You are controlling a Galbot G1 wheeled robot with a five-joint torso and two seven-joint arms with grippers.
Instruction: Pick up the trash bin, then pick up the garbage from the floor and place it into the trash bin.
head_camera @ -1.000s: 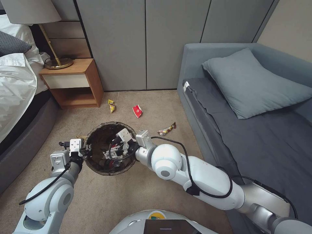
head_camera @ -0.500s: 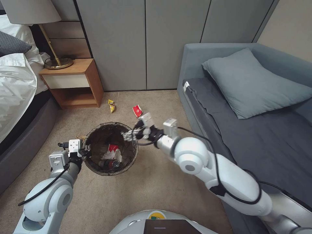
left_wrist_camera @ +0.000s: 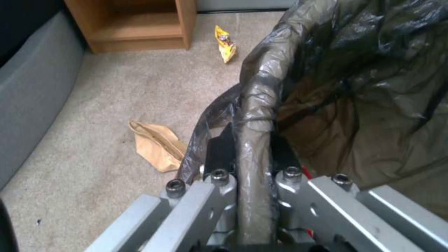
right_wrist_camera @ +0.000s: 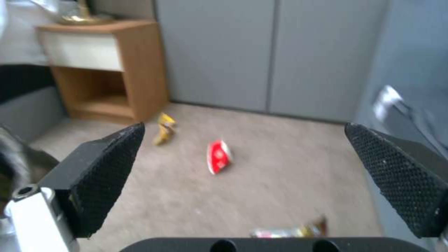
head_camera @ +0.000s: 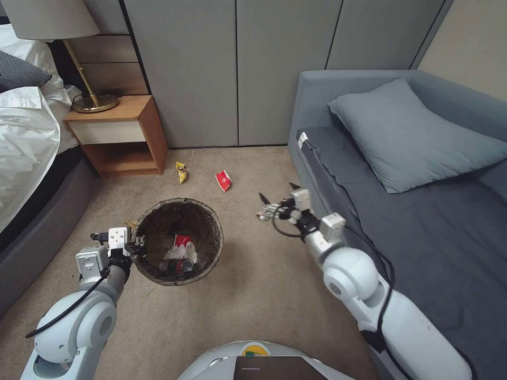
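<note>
Beside sofa point(head_camera: 369, 174): right gripper point(head_camera: 277, 199) moved off trash bin point(head_camera: 211, 248), jaws apart | left gripper point(head_camera: 138, 244) jaws probably still clamp rim

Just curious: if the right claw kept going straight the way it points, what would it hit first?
Probably the carpet, near the red wrapper. The open right claw has nothing between its fingers; depth is hard to judge.

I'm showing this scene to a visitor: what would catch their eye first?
Probably the trash bin mid-floor, its dark bag rim clamped by the left claw, with litter already inside. Next, the right claw, open and stretched toward the sofa, hanging over a foil wrapper. Bright litter lies on the carpet near the nightstand: a yellow packet and a red wrapper.
</note>
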